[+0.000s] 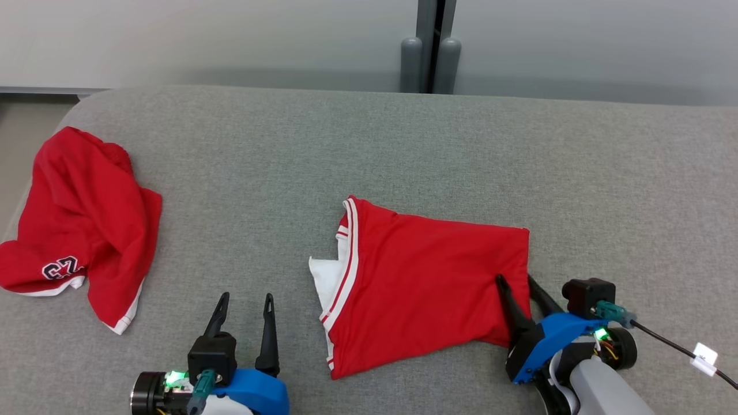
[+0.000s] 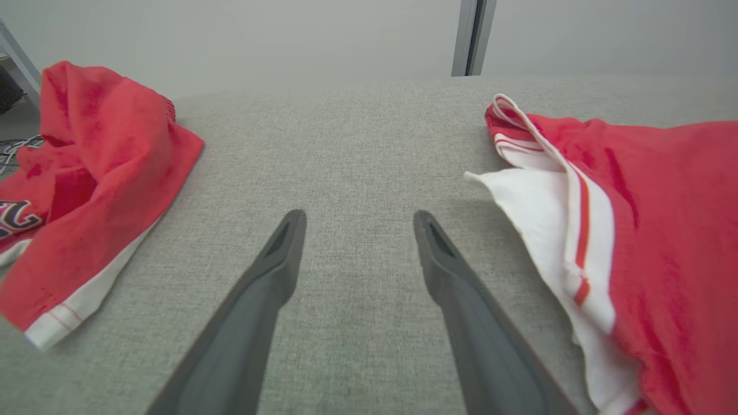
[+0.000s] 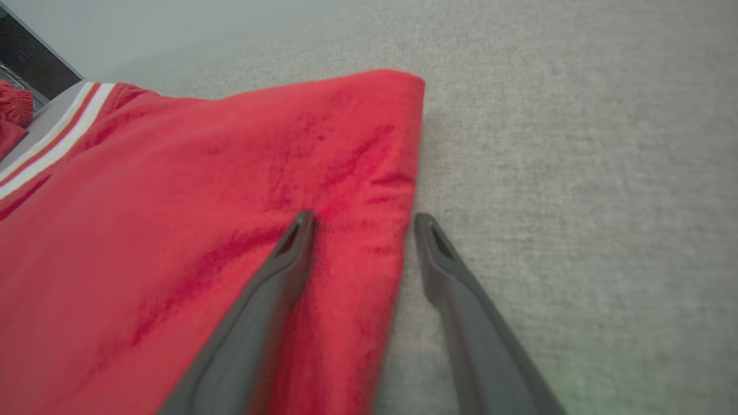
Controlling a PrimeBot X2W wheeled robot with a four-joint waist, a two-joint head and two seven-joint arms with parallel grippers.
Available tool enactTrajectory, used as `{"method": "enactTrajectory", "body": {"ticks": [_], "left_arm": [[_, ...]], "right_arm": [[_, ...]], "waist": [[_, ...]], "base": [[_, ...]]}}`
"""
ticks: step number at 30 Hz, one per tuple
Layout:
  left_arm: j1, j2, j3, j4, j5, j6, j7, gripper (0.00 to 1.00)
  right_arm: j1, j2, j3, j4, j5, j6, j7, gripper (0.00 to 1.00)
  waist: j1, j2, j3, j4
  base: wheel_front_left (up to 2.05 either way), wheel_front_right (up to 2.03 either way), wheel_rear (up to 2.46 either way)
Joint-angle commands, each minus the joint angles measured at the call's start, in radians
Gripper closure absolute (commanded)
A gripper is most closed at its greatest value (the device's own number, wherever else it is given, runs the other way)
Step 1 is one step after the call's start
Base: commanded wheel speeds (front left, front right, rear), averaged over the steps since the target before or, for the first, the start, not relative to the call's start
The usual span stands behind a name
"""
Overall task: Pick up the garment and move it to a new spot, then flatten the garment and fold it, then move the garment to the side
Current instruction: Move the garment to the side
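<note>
Head view puts my left pincer [image 1: 246, 295] nearest, at the lower left, its 2 dark fingers spread apart over bare grey surface [image 1: 369, 144] and gripping nothing. Left wrist view confirms it: the left pincer [image 2: 358, 214] stands parted with only grey weave between the fingers.

At the lower right, my right pincer [image 1: 515, 278] is also parted, straddling the near right edge of the garment [image 1: 426, 282]. In the right wrist view the right pincer [image 3: 364, 215] has 1 finger over the red cloth of the garment [image 3: 173, 230] and the other over the bare surface just beside the edge. It grips nothing; I cannot tell whether the tips press down.

The garment lies folded into a rough rectangle at the centre right of the surface, red side up. Red and white striped trim and a white inner layer show along its left edge, seen close in the left wrist view [image 2: 663, 230].

Well apart, at the far left edge, a crumpled jersey [image 1: 81, 219] sits in a heap, red with white hem trim and a dark print I cannot read.

Beyond the surface stands a pale wall [image 1: 230, 40] with a dark post [image 1: 431, 46].
</note>
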Motion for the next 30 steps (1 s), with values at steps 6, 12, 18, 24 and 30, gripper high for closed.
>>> {"method": "enactTrajectory", "body": {"ticks": [6,12,18,24,30], "left_arm": [[-0.004,-0.001,0.01,-0.006,-0.003,-0.007,-0.004,0.0],[-0.028,-0.001,0.014,-0.005,0.011,-0.017,-0.004,0.0],[-0.057,0.0,0.011,0.007,0.028,-0.03,-0.004,0.0],[-0.078,0.009,0.013,0.021,0.042,-0.044,-0.004,0.0],[-0.102,0.007,-0.006,0.025,0.056,-0.053,-0.004,0.0]], "right_arm": [[-0.019,-0.007,0.014,0.025,0.01,-0.001,-0.023,1.0],[-0.001,-0.002,0.031,-0.047,0.004,-0.001,-0.026,1.0],[0.02,-0.001,0.053,-0.106,0.023,-0.001,-0.026,1.0],[0.041,0.0,0.066,-0.14,0.041,0.0,-0.026,1.0],[0.048,0.0,0.019,-0.153,0.009,0.0,-0.026,1.0]], "waist": [[-0.0001,-0.0001,-0.01,-0.097],[-0.0001,-0.0001,-0.007,-0.277],[-0.0001,-0.0001,0.012,-0.456],[-0.0001,-0.0001,0.035,-0.589],[-0.0001,-0.0001,0.063,-0.619]], "base": [[0.0,0.0,0.0],[0.0,0.0,0.0],[0.0,0.0,0.0],[0.0,0.0,0.0],[0.0,0.0,0.0]]}}
